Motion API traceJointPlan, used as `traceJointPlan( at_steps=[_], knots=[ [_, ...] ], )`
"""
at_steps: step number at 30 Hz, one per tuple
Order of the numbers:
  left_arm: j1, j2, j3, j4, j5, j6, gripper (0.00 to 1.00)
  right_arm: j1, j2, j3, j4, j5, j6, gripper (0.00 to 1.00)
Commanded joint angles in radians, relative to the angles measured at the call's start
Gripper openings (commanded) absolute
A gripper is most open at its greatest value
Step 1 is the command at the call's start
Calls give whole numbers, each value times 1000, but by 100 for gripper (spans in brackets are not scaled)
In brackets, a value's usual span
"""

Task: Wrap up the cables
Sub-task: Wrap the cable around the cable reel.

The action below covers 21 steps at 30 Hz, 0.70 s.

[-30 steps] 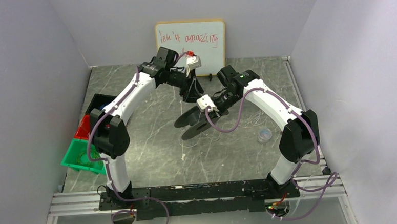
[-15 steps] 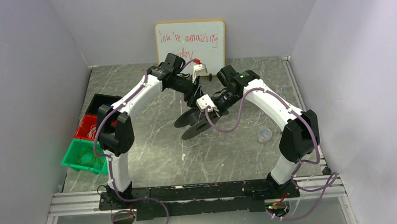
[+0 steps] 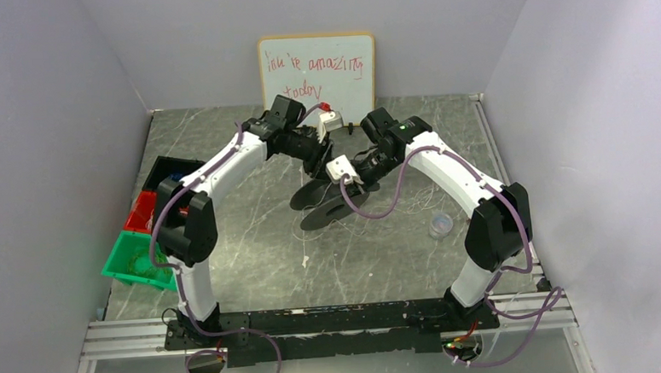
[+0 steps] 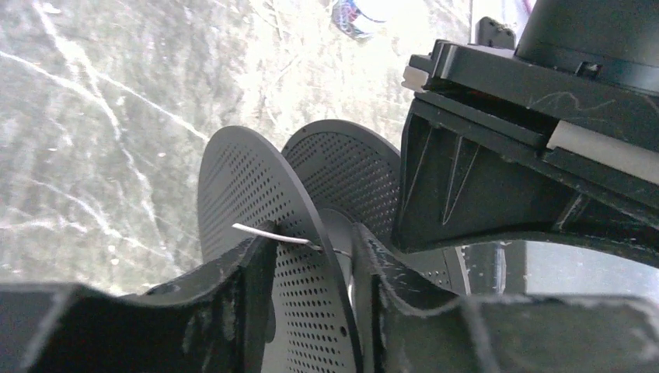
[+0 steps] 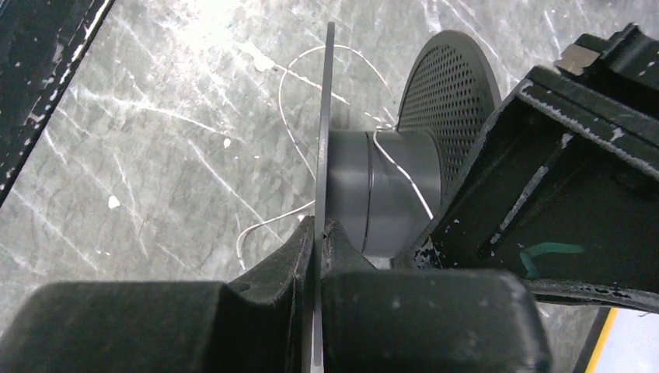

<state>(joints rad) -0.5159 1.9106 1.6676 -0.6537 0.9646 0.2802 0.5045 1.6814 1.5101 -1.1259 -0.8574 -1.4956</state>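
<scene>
Whiteboard (image 3: 317, 70) at 12 o'clock reads "You're amazing today". Right gripper (image 5: 319, 233) clamps the spool (image 5: 350, 194) by one flange, mid-table; cable (image 5: 400, 175) crosses its hub. Left gripper (image 4: 315, 249), jaws apart, straddles the other flange and a cable end.

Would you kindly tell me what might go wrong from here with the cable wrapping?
The left gripper straddles a flange of the spool beside the cable end; closing may pinch the flange and miss the cable. The right gripper grips only a thin flange edge, so the spool could twist. The cable on the hub looks slack and might slip.
</scene>
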Motion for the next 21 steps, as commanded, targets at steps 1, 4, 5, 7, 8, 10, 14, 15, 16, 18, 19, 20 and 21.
traceJointPlan(
  at_steps=[1,4,5,7,8,10,14,15,16,18,19,20,21],
  knots=[
    [-1,-82,-39,103,-86,-38,35,-5,-7,47,5,-52,4,0],
    [-1,-97,-54,132,-111,-46,27,-5,8,65,-12,-63,9,0],
    [-2,-100,-54,131,-111,-46,25,-7,12,70,-15,-69,10,0],
    [-3,-99,-54,128,-107,-45,21,-13,15,75,-17,-90,16,0],
    [-4,-102,-56,127,-114,-45,18,-19,17,78,-16,-106,21,0],
    [-5,-105,-65,130,-131,-48,8,-30,22,85,-20,-134,27,0],
    [-10,-114,-79,140,-184,-82,3,-47,31,100,-4,-169,76,0],
    [-13,-114,-80,137,-203,-92,3,-52,32,101,9,-177,99,5],
    [-16,-116,-81,136,-232,-101,3,-57,32,103,24,-182,126,13],
    [-22,-118,-82,127,-284,-124,3,-68,26,102,58,-193,182,27],
    [-24,-121,-84,125,-305,-132,3,-75,21,97,82,-200,214,30],
    [-25,-125,-89,124,-313,-136,3,-83,14,89,105,-208,241,30],
    [-26,-130,-94,122,-312,-132,3,-86,5,79,124,-209,257,30]
  ],
)
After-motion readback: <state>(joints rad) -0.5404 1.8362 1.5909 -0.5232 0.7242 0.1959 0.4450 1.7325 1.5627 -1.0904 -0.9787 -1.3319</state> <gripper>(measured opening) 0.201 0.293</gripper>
